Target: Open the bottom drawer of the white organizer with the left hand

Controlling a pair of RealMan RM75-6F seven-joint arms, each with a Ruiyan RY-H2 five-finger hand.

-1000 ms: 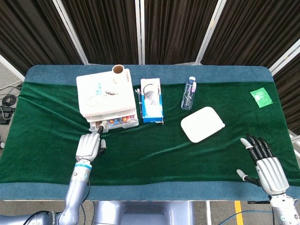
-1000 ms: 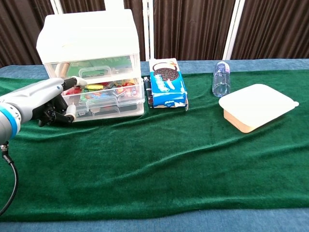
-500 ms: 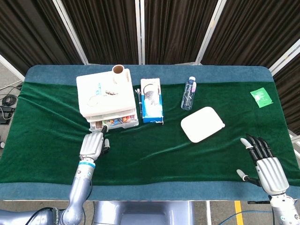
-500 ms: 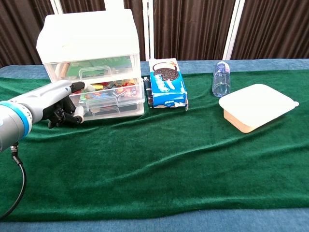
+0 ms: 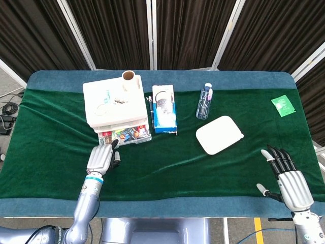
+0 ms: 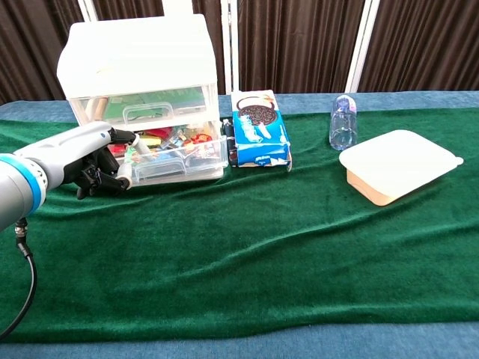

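Silver-grey left hand (image 6: 90, 161) hooking curled fingers (image 6: 123, 176) on the bottom drawer (image 6: 178, 158) of the white organizer (image 6: 138, 93) at back left, drawing it partway out, needing further straight pulling; right hand (image 5: 292, 184) idling, fingers apart.

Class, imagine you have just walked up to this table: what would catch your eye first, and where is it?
Most striking is the white organizer at the back left of the green table, its bottom drawer pulled out and full of colourful items. The left hand sits right at that drawer's front left corner. Next to the organizer lies a blue cookie box.
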